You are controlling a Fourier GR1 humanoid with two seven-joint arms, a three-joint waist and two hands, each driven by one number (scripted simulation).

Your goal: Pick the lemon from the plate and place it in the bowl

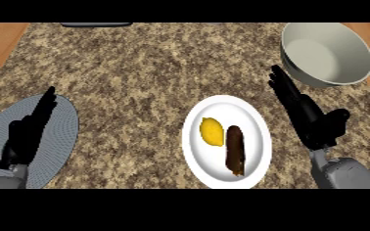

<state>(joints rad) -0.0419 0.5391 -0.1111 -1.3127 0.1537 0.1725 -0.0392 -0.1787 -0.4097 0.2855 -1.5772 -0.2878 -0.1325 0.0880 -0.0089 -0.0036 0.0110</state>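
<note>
Speckled brown granite covers the bench (pixel 137 78), with a strip of pale wood (pixel 10 39) showing past its far left corner.

Nearest, at the lower left edge, the grey left forearm (pixel 10 176) comes in. The black left hand (pixel 24 136) rests open, its fingers straight, close together and pointing away, and it holds nothing. It lies across the left part of a grey-blue placemat (pixel 63 127), which the view's left edge cuts off.

At the lower right the right forearm (pixel 339 173) rises to the right hand (pixel 309 116). Its fingers are straight and side by side, slanting away and to the left, and its thumb sticks out to the right. It grips nothing.

Between the two arms, closer to the right one, sits a white plate (pixel 217 169). The lemon (pixel 212 131) lies on its left half, untouched by either hand. Just beside it on the right lies a long dark brown food item (pixel 236 150), set lengthwise; whether the two touch cannot be told. The right hand stands just to the right of this plate, apart from the lemon.

Farther back on the right stands the bowl (pixel 318 54), pale grey, upright, with nothing in it. The right hand's fingertips end just beside its near left rim; contact cannot be judged.

At the far edge, left of centre, a flat dark grey object (pixel 96 24) is mostly cut off.
</note>
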